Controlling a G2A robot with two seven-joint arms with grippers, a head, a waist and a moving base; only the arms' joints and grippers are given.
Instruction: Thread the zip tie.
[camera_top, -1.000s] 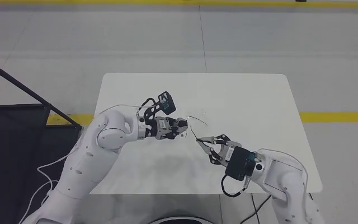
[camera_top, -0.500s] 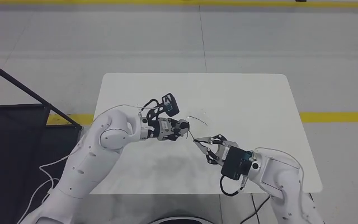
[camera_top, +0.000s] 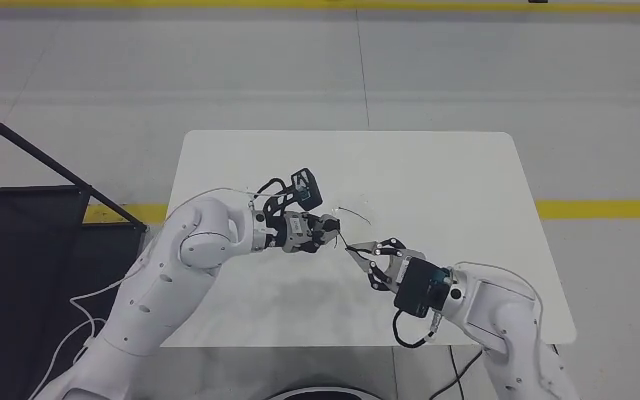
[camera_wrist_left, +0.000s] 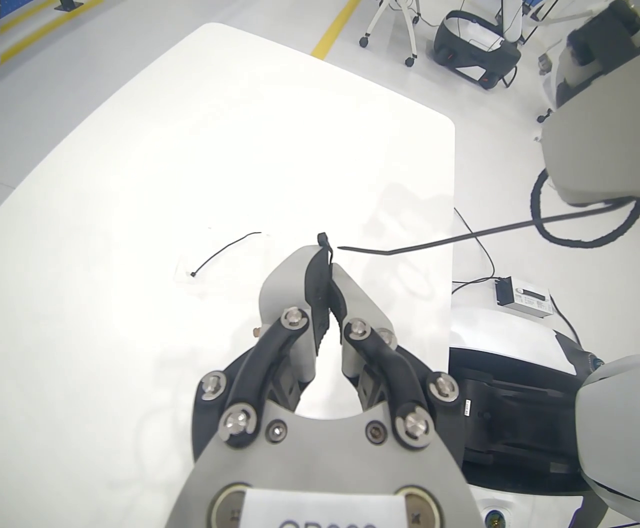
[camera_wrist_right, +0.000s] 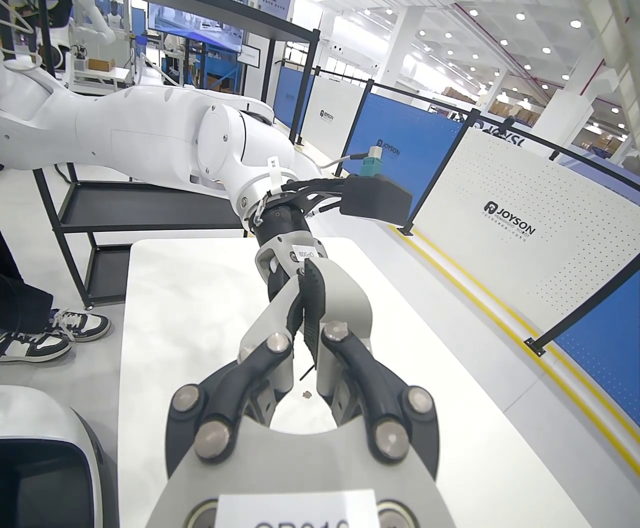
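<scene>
L fingers (camera_wrist_left: 290, 285), R fingers (camera_wrist_right: 345, 300) both tight on zip tie (camera_wrist_left: 435, 242) above table (camera_top: 450, 170) ctr, edges well off

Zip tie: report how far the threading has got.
Done: both ends are gripped. The left pincer is shut on the zip tie with its head poking out; the right pincer is shut on the strap. In hand: the tail tip sits just beside the head. Left: pushing the tip through the head; it is not yet in.
</scene>
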